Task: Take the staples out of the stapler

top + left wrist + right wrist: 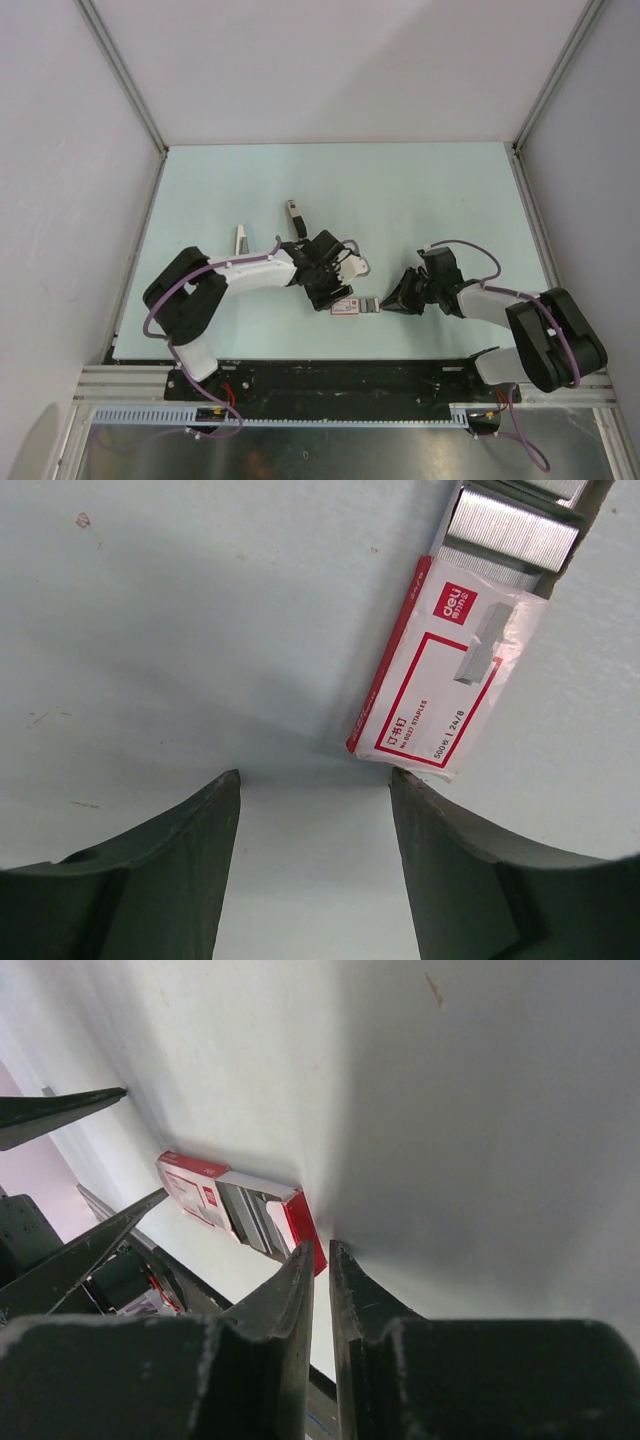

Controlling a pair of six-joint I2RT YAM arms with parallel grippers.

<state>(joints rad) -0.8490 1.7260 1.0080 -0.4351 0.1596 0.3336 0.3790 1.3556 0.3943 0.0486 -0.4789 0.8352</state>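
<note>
Two grippers flanking a red-and-white box by the middle of the near edge of the counter. Left gripper low over the pale surface, jaws spread wide and empty, right-hand tip just beside the box's nearest corner. Right gripper reaching in from the right, jaws drawn almost together with only a slit between, nothing visible in them, tips at the box's red end. Staples, ribbed grey strips, showing at the box's right end, apparently in a slid-out tray. Stapler well apart from both grippers, farther back and left of centre, lying untouched on the counter. A pale narrow piece further left, identity unclear. No telling from here the stapler's load, full or spent.

Likely step: tending the strips at the box's open end. For a clean job:

- Keep the narrow right tips low and level.
- Meet a strip across its short width rather than end-on.
- Squeeze lightly, given brittle strips prone to snapping into bits.
- First bring the wide left jaws across the box's long sides to pin it, gently, to spare the soft card. Otherwise a nudge from the right would probably skate the light box leftward.

With the stapler possibly still loaded, return there afterward, one gripper bracing the dark body, the other drawing the strip straight out along its length.
</note>
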